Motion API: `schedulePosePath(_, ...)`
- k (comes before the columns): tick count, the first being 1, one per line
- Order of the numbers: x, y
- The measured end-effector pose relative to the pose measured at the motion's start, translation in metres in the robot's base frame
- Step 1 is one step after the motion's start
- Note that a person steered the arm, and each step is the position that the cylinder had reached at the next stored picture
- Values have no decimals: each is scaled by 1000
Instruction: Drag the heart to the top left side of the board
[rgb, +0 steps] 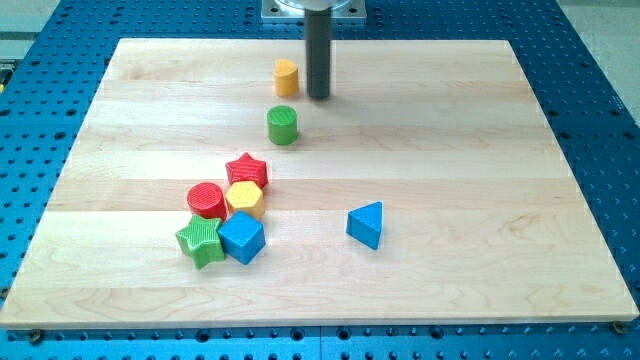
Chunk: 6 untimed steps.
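The yellow-orange heart block sits near the view's top, just left of centre. My tip rests on the board right beside it, on its right, a small gap apart. A green cylinder stands just below the heart. The wooden board fills most of the view.
A cluster lies at the lower left: a red star, a red cylinder, a yellow hexagon, a green star and a blue cube. A blue triangle sits alone lower right of centre.
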<state>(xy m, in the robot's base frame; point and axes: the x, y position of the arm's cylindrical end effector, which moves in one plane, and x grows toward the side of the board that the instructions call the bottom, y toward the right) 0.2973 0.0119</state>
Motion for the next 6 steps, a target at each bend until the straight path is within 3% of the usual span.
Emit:
schedulePosePath(2, -11, -136)
schedulePosePath(3, -6, -171)
schedulePosePath(4, 1, -180)
schedulePosePath(6, -38, -201)
